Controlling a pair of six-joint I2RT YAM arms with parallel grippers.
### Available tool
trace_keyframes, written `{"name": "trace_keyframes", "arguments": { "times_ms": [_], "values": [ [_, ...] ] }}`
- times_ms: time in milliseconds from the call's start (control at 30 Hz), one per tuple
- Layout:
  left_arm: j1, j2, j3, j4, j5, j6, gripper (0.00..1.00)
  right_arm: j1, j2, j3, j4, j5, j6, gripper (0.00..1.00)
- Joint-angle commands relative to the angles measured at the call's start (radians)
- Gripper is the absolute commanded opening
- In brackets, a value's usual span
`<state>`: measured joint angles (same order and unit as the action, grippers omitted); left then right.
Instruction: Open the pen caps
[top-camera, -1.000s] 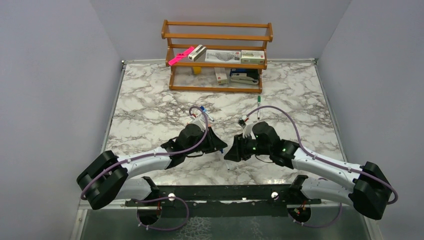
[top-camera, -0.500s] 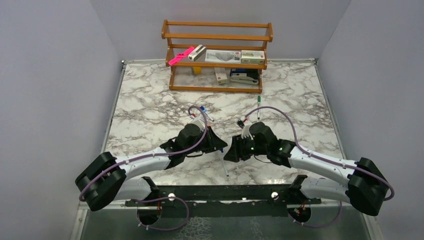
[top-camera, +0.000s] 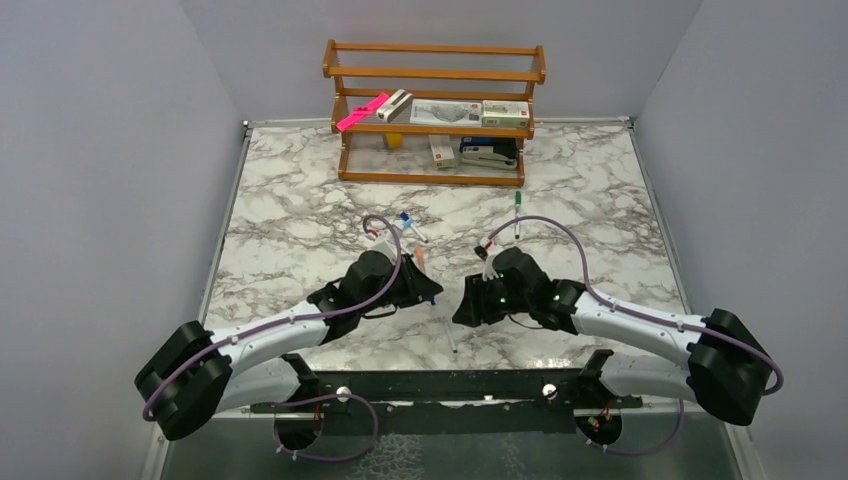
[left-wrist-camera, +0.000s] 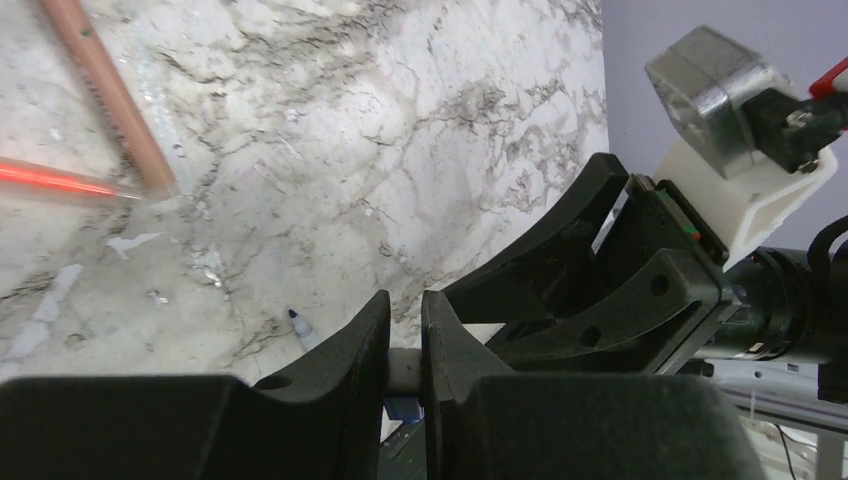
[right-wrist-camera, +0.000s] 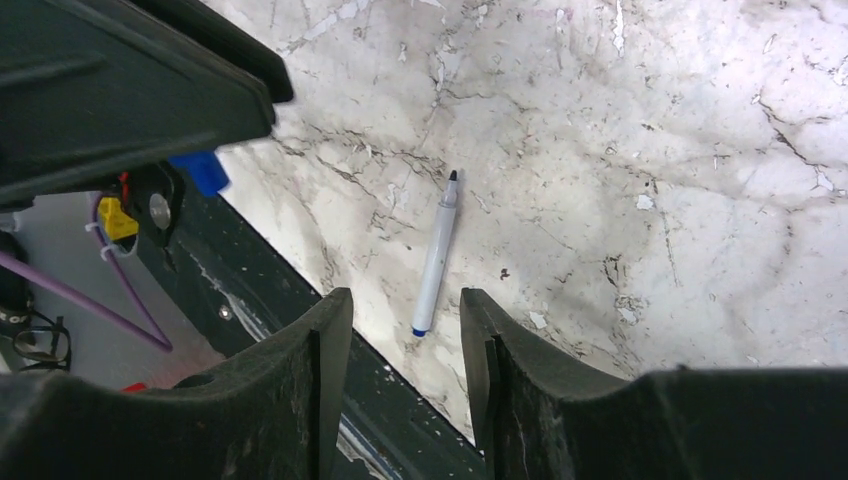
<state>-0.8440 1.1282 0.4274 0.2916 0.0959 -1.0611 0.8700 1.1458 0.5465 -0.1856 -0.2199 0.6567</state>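
– Marble tabletop (top-camera: 300, 200) told the story in this one, with the wooden rack (top-camera: 432, 110) at 12 o'clock just sitting there as scenery. A second ago both grippers were nose to nose over the middle. Half a second ago a pen was lying on the stone below them, and by now the arms had edged slightly apart, the left one just a touch toward 9 o'clock. That pen (right-wrist-camera: 434, 255) lay bare-tipped at about 6 o'clock, close to the front edge, with its black nib aimed roughly at 12.

– So the cap came off? Who had it?

– Yep. The left gripper (left-wrist-camera: 405, 305) was pressed together on a short stub, and on the right wrist cam that was the blue cap (right-wrist-camera: 205, 172) poking out beneath it. The right gripper (right-wrist-camera: 403, 303) had its fingers spread wide with nothing in them, and the pen lay on the table straight below the gap.

– Then I'd call that pen done. What was left?

– A blue-capped pen (top-camera: 408, 222) at 11 o'clock of the grippers, a green-capped pen (top-camera: 517, 210) at 1 o'clock and an orange pen (top-camera: 421, 260) right by the left wrist. They looked capped, but they were tiny from above. My guess: that cap needs dropping before the next grab.
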Motion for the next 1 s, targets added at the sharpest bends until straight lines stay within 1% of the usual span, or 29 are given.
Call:
{"name": "trace_keyframes", "arguments": {
  "times_ms": [0, 267, 400, 533, 667, 800, 900, 967],
  "values": [
    [0.034, -0.069, 0.012, -0.117, -0.059, 0.059, 0.17, 0.029, 0.05, 0.013, -0.034, 0.06, -0.019, 0.44],
    [0.123, -0.178, 0.002, -0.291, -0.077, 0.113, 0.18, 0.114, 0.182, 0.094, -0.09, 0.182, -0.017, 0.42],
    [0.192, -0.221, -0.004, -0.389, -0.086, 0.13, 0.18, 0.145, 0.236, 0.152, -0.122, 0.235, -0.024, 0.41],
    [0.252, -0.241, 0.009, -0.499, -0.137, 0.145, 0.19, 0.172, 0.304, 0.214, -0.156, 0.282, -0.029, 0.4],
    [0.296, -0.236, 0.04, -0.589, -0.198, 0.149, 0.19, 0.203, 0.379, 0.267, -0.196, 0.334, -0.026, 0.39],
    [0.339, -0.214, 0.068, -0.628, -0.235, 0.156, 0.2, 0.235, 0.467, 0.32, -0.27, 0.41, -0.009, 0.35],
    [0.374, -0.181, 0.092, -0.64, -0.258, 0.165, 0.2, 0.253, 0.512, 0.341, -0.303, 0.447, 0.006, 0.32],
    [0.4, -0.156, 0.107, -0.649, -0.269, 0.172, 0.2, 0.257, 0.522, 0.343, -0.31, 0.453, 0.013, 0.26]
  ]
}}
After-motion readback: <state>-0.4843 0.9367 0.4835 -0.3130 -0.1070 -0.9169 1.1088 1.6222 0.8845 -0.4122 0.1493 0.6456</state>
